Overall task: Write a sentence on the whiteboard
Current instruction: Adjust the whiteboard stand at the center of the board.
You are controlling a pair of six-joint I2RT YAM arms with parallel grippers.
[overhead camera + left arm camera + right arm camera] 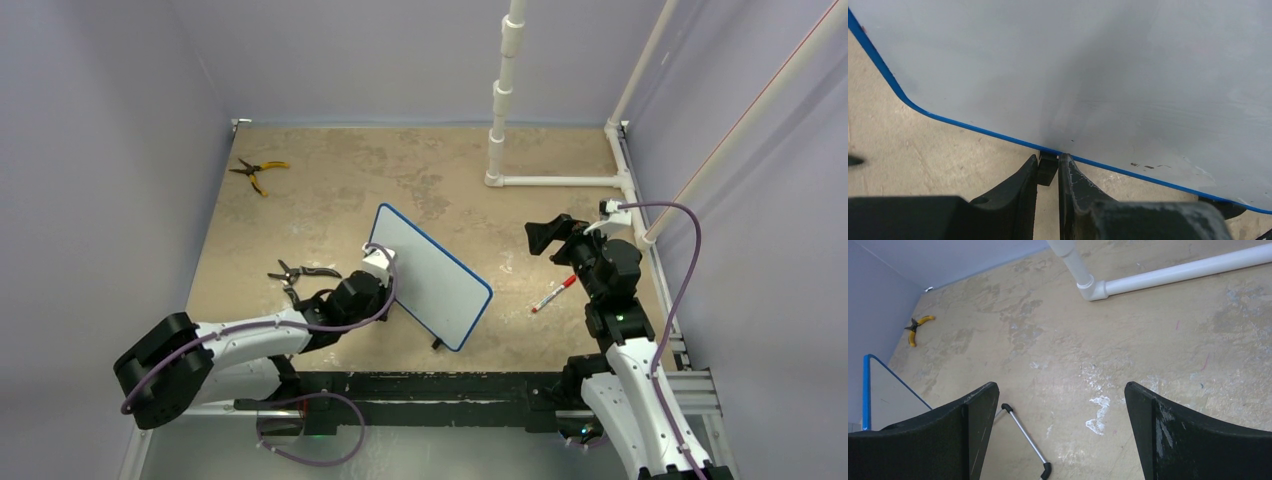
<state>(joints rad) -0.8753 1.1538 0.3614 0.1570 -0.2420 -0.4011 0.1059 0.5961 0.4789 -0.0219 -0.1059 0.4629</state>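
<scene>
At the middle of the bench (330, 200) the whiteboard (430, 275) stands tilted, the left pincer (1049, 162) nipped narrowly on its black foot (1047, 173); the right pincer (1060, 386) gapes wide and empty near a red marker (553, 295).

Pale lilac walls (400, 50) enclose a mottled tan tabletop (330, 200), white pipe frame (560, 181) at its far right

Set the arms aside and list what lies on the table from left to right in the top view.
From the left: yellow pliers → black pliers → whiteboard → red marker.
</scene>
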